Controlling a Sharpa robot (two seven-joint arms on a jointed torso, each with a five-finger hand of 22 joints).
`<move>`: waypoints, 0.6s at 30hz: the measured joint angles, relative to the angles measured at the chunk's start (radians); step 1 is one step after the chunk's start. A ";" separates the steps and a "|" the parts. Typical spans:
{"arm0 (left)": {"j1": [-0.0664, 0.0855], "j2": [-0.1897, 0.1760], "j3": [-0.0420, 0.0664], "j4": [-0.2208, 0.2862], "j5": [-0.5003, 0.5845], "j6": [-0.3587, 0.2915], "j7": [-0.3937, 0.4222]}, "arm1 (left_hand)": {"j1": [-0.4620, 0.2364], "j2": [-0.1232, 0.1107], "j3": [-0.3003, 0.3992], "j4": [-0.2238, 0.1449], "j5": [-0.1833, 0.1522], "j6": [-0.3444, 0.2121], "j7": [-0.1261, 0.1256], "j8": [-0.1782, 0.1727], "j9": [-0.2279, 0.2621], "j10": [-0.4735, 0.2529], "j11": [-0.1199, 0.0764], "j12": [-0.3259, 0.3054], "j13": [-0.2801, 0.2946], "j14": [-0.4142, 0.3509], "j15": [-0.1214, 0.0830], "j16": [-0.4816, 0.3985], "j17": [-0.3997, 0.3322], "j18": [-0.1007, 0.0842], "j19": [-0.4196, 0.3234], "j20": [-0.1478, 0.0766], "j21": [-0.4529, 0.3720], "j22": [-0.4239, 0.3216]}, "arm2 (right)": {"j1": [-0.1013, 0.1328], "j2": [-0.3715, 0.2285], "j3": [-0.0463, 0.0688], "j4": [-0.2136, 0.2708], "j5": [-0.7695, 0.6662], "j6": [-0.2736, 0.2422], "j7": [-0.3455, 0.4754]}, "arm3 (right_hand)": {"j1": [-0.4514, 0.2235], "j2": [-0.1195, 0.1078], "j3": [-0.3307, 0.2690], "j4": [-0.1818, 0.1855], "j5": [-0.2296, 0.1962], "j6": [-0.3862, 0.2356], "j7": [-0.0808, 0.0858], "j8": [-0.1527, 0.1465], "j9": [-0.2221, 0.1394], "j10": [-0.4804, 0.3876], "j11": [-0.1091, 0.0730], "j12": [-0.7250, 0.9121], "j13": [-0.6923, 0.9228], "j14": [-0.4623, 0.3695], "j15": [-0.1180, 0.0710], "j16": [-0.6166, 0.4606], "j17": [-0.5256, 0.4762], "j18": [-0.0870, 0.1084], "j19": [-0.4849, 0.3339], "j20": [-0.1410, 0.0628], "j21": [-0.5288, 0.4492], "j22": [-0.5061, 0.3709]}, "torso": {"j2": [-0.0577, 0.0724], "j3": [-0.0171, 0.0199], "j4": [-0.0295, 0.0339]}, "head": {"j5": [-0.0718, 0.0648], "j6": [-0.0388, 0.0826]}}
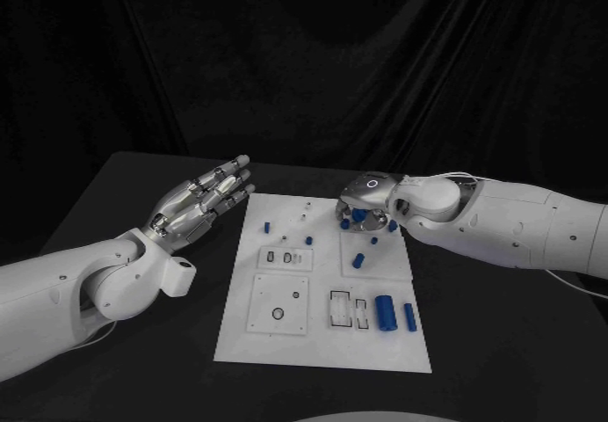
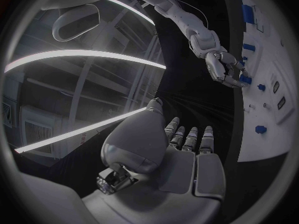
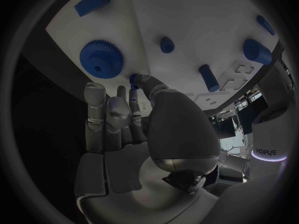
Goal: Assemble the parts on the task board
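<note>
The white task board [image 1: 323,347] is lying flat in the middle of the black worktop, its long side running away from the robot. Small blue parts are sitting across it: two blue cylinders [image 1: 395,315] are lying side by side near its right edge, a short peg [image 1: 360,259] is lying further up, and a toothed blue gear [image 3: 101,58] is resting flat near its far right corner.
</note>
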 measured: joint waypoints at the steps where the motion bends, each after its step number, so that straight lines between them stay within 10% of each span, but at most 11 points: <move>1: 0.000 0.000 0.000 -0.001 0.000 0.001 0.000 | 0.000 0.000 0.000 0.000 0.000 0.000 0.000 0.000 0.000 0.000 0.000 0.000 0.000 0.000 0.000 0.000 0.000 0.000 0.000 0.000 0.000 0.000 | -0.001 0.001 0.000 -0.002 0.001 -0.002 0.002 | 0.000 0.000 0.000 0.000 0.000 0.000 0.000 0.000 0.001 0.000 0.000 0.000 0.001 0.000 0.000 0.000 0.001 0.000 0.000 0.000 0.000 0.002 | 0.000 0.0000 0.0001 | 0.000 -0.001; 18: -0.001 0.001 0.000 -0.007 0.000 0.007 0.000 | 0.003 0.003 0.000 0.000 0.000 -0.003 0.014 0.000 0.000 -0.002 0.009 0.000 0.000 0.000 0.000 0.000 0.000 0.000 0.008 0.009 0.000 0.000 | -0.014 0.010 0.000 -0.030 0.041 -0.040 0.044 | 0.005 0.020 0.026 -0.026 -0.025 0.052 0.045 0.075 0.104 0.070 -0.023 0.012 0.013 0.007 -0.007 0.013 0.017 0.000 0.014 -0.014 0.035 0.065 | -0.002 -0.0007 0.0009 | 0.002 -0.009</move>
